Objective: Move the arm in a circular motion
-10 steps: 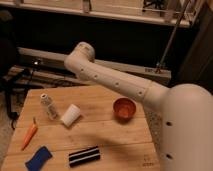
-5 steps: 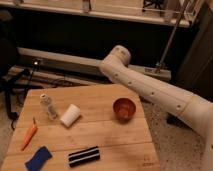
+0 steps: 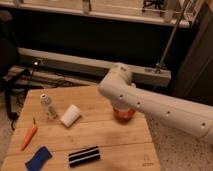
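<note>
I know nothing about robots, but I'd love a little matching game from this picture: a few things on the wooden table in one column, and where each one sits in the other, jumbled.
Things:
1. carrot
2. white cup
3. orange bowl
4. striped black-and-white item

Places:
A. partly hidden behind the arm
B. near the front edge of the table, right of the blue sponge
C. near the table's left edge
D. on its side, right of the small bottle

Pairs: 1-C, 2-D, 3-A, 4-B.

The gripper is above the orange bowl, shut.
</note>
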`<state>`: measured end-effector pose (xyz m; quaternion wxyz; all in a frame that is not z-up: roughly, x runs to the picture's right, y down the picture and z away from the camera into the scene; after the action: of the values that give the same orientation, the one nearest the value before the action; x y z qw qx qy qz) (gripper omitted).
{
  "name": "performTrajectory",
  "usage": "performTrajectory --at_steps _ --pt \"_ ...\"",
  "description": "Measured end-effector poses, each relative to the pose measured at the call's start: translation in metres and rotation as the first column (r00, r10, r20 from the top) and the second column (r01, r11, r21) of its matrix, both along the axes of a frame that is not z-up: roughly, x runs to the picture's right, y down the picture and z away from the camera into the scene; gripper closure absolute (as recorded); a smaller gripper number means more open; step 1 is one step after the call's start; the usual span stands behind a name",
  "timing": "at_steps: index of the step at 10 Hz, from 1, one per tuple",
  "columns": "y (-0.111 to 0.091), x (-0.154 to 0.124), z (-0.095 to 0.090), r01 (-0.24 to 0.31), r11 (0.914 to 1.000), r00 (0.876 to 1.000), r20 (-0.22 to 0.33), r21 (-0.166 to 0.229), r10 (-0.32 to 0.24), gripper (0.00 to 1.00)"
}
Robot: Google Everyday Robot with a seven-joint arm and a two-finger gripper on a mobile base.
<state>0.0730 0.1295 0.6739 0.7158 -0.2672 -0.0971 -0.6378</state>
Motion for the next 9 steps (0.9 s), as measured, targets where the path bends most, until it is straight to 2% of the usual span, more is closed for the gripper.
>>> performTrajectory --at_steps 1,2,3,4,5,6,7,8,9 --pt "0.029 -0.015 -0.011 0.014 0.9983 1.0 0.022 -0.056 -0.013 1.0" --pt "0.057 -0.037 -0.021 0.033 0.993 0.998 0.059 -0.114 -0.026 1.0" --pt "0.091 -0.076 -0.033 0.074 0.9812 0.99 0.132 -0.178 -0.051 1.0" --pt "0.109 -0.11 -0.038 0.114 0.9712 0.977 0.2 -0.209 -0.072 1.0" --pt "0.12 -0.143 -0.041 0.155 0.9625 0.958 0.27 -0.222 -0.092 1.0" --pt "0.126 -0.181 -0.041 0.204 0.9535 0.931 0.345 -0.222 -0.119 1.0" --pt "0.126 -0.223 -0.037 0.263 0.9446 0.891 0.426 -0.197 -0.159 1.0" --pt "0.119 -0.263 -0.03 0.316 0.9366 0.846 0.492 -0.152 -0.206 1.0" --pt "0.095 -0.306 -0.017 0.37 0.9268 0.792 0.545 -0.068 -0.276 1.0"
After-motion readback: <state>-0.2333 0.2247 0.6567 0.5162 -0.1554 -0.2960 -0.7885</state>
